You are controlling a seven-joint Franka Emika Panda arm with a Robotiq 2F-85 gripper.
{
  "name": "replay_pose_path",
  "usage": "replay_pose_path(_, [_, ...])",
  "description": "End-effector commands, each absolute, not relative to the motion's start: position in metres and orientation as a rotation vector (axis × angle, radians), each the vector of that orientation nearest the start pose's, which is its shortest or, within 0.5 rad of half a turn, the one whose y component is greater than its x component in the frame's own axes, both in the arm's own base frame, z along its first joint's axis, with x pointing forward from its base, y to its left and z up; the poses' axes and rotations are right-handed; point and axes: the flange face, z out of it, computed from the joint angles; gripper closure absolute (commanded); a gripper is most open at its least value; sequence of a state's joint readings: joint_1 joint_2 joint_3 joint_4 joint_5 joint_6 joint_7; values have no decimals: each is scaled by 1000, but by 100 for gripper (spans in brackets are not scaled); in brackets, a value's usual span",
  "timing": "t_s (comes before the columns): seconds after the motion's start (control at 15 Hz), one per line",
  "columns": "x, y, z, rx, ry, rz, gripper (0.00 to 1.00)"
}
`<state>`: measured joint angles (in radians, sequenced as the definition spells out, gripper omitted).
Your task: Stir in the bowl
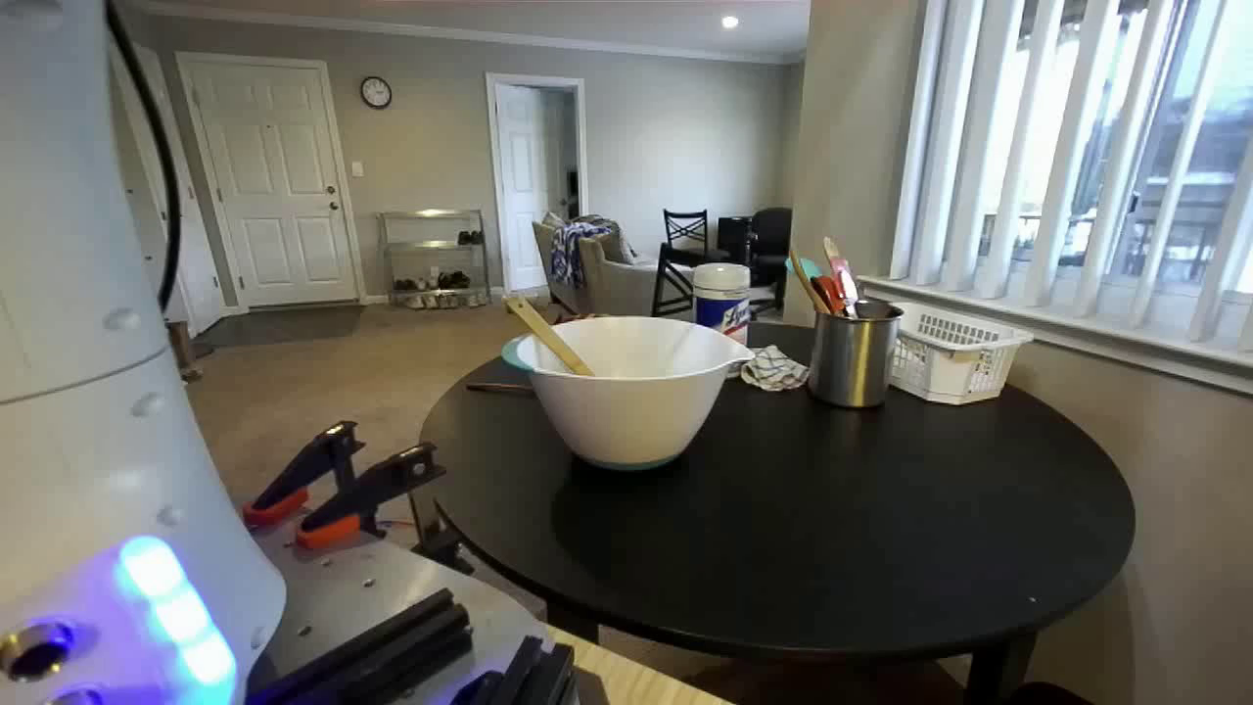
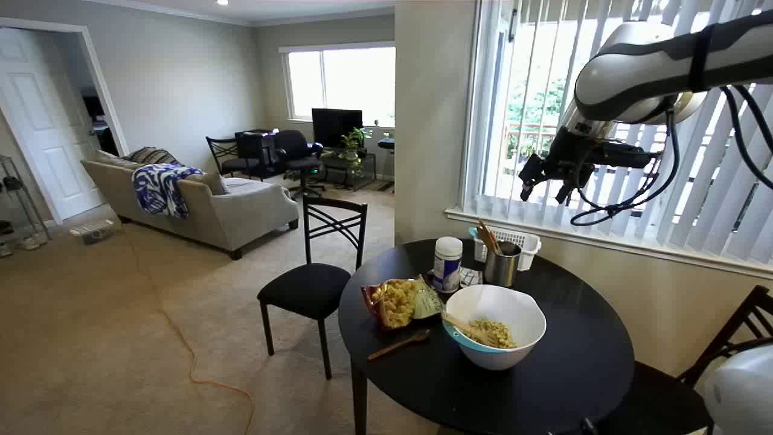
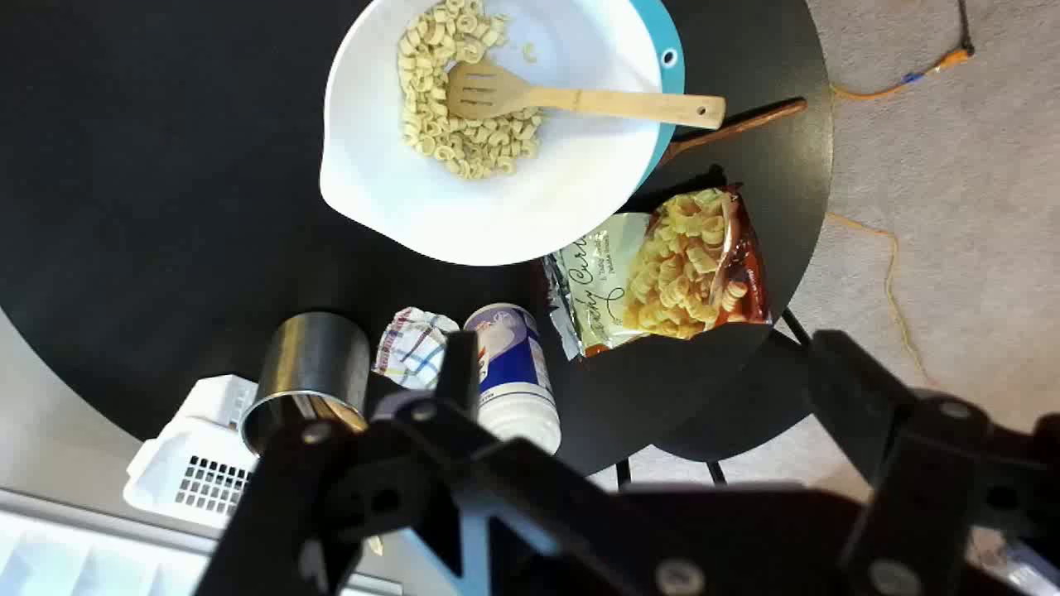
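Observation:
The large white bowl [image 1: 626,421] stands upright on the round black table; it also shows in an exterior view [image 2: 501,361] and the wrist view [image 3: 489,228]. It holds small curled pasta [image 3: 472,149]. A light wooden slotted spatula [image 3: 596,101] leans in the bowl, its head in the pasta and its handle over the teal side of the rim; it also shows in both exterior views [image 1: 548,336] [image 2: 462,324]. My gripper [image 2: 543,196] is open and empty, high above the table on the window side, apart from the bowl. The wrist view shows its fingers wide apart [image 3: 646,364].
A dark wooden spoon [image 2: 398,345] and a snack bag [image 2: 398,302] lie beside the bowl. A wipes canister [image 2: 447,266], checked cloth [image 1: 775,369], metal cup of utensils [image 1: 855,362] and white basket [image 1: 959,362] stand behind it. A chair [image 2: 311,290] stands at the table.

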<state>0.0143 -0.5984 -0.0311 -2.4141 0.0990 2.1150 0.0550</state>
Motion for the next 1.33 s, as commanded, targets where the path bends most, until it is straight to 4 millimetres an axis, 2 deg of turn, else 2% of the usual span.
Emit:
replay_pose_path(0.0, [399, -4, 552, -2989, 161, -446, 0])
replay_pose_path(0.87, [399, -4, 552, -2989, 161, -446, 0])
replay_pose_path(1.07, [410, 10, 546, -3052, 131, -445, 0])
replay_pose_path(1.27, [428, 41, 529, -3131, 73, -435, 0])
